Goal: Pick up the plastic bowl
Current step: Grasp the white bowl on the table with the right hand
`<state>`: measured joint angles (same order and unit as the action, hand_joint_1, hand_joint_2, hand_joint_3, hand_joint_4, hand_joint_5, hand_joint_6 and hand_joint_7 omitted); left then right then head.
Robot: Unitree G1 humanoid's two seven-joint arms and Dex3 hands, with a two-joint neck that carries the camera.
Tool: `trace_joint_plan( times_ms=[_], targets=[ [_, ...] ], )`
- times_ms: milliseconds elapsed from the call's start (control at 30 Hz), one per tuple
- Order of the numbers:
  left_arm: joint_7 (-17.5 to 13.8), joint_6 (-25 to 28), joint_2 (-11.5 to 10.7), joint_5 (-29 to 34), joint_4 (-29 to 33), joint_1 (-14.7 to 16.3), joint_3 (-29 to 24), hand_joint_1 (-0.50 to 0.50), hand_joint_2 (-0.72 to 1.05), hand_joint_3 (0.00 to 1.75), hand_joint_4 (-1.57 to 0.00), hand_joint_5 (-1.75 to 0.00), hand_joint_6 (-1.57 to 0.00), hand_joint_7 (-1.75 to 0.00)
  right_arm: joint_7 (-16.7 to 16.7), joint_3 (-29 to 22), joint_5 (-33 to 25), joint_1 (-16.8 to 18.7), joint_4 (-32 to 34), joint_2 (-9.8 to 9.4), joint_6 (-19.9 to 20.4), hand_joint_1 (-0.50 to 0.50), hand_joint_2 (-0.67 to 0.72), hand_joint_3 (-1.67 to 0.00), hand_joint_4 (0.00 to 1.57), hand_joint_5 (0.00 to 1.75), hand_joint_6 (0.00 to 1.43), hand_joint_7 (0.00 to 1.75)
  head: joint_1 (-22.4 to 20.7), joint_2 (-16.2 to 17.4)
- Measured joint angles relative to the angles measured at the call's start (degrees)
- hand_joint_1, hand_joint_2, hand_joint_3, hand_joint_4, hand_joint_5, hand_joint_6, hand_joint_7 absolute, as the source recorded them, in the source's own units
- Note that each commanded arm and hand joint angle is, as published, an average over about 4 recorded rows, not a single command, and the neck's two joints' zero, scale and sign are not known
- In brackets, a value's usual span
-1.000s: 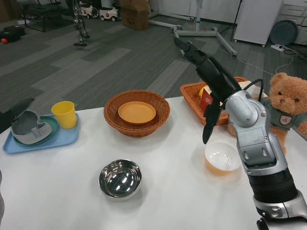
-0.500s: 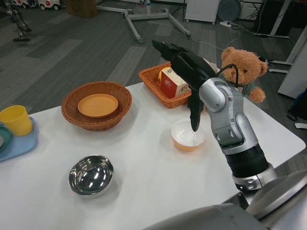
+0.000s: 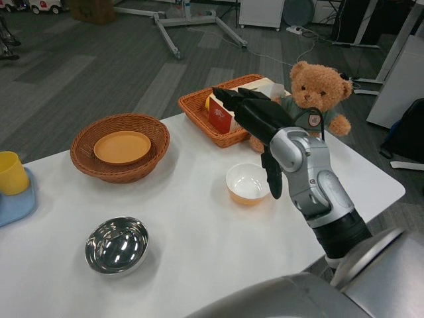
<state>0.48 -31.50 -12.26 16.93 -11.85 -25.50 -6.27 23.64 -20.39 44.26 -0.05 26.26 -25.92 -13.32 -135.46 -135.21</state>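
The plastic bowl (image 3: 246, 183), orange outside and white inside, stands upright and empty on the white table (image 3: 199, 232), right of centre. My right hand (image 3: 255, 119) hovers just behind and above the bowl, holding nothing. Its fingers reach out to the left over the table. The thumb (image 3: 273, 177) hangs down beside the bowl's right rim; whether it touches the rim I cannot tell. My left hand is out of the picture.
A steel bowl (image 3: 116, 244) sits at the front left. A round wicker basket (image 3: 142, 126) holding an orange plate (image 3: 122, 146) is behind it. A rectangular basket (image 3: 195, 109) with boxes and a teddy bear (image 3: 318, 89) stand right behind my hand. A yellow cup (image 3: 8, 172) is at the far left.
The camera has swung to the right, shifting the whole scene left. My right hand has come lower, and its thumb now hangs at the bowl's right rim instead of over its middle.
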Motion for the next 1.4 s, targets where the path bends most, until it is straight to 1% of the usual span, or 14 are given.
trace_joint_plan(
  times_ms=[200, 333, 600, 833, 1067, 1200, 1400],
  targets=[
    [0.0, 0.0, 0.0, 0.0, -1.1, -0.9, 0.3, -0.5, 0.6, 0.0, 0.0, 0.0, 0.0, 0.0, -0.3, 0.2, 0.9, 0.3, -3.2, 0.82, 1.0, -0.46, 0.72, 0.0, 0.0, 0.0, 0.0, 0.0, 0.2, 1.0],
    [0.0, 0.0, 0.0, 0.0, -1.5, -1.1, 0.7, -0.5, 0.6, 0.0, 0.0, 0.0, 0.0, 0.0, -1.2, 1.4, 1.7, 0.4, -5.9, 1.44, 1.8, -0.46, 0.72, 0.0, 0.0, 0.0, 0.0, 0.0, -0.1, 1.8],
    [0.0, 0.0, -0.1, 0.0, -1.6, -1.2, 0.7, -0.5, 0.6, 0.0, 0.0, 0.0, 0.0, 0.0, -5.1, 6.3, 2.7, 0.0, -16.0, 2.34, 5.0, -0.46, 0.72, 0.0, 0.0, 0.0, 0.0, 0.0, -0.7, 2.2],
    [0.0, -0.1, -0.1, 0.1, -1.7, -1.2, 0.7, -0.48, 0.6, 0.0, 0.0, 0.0, 0.0, 0.0, -8.3, 9.7, 2.7, -1.4, -24.5, 3.24, 6.2, -0.46, 0.72, 0.0, 0.0, 0.0, 0.0, 0.0, -1.7, 2.8],
    [0.0, -0.1, -0.1, 0.1, -1.7, -1.2, 0.7, -0.48, 0.6, 0.0, 0.0, 0.0, 0.0, 0.0, -10.2, 10.6, 2.7, -2.9, -31.3, 3.73, 7.7, -0.46, 0.72, 0.0, 0.0, 0.0, 0.0, 0.0, -2.0, 3.5],
    [0.0, -0.1, -0.1, 0.1, -1.7, -1.2, 0.8, -0.48, 0.6, 0.0, 0.0, 0.0, 0.0, 0.0, -10.6, 10.5, 2.7, -3.1, -33.3, 4.38, 8.4, -0.46, 0.72, 0.0, 0.0, 0.0, 0.0, 0.0, -2.0, 3.8],
    [0.0, -0.1, -0.1, 0.1, -1.7, -1.2, 1.2, -0.48, 0.6, 0.0, 0.0, 0.0, 0.0, 0.0, -10.8, 9.6, 3.9, -3.8, -33.4, 4.48, 8.7, -0.46, 0.72, 0.0, 0.0, 0.0, 0.0, 0.0, -2.0, 4.0]
  ],
)
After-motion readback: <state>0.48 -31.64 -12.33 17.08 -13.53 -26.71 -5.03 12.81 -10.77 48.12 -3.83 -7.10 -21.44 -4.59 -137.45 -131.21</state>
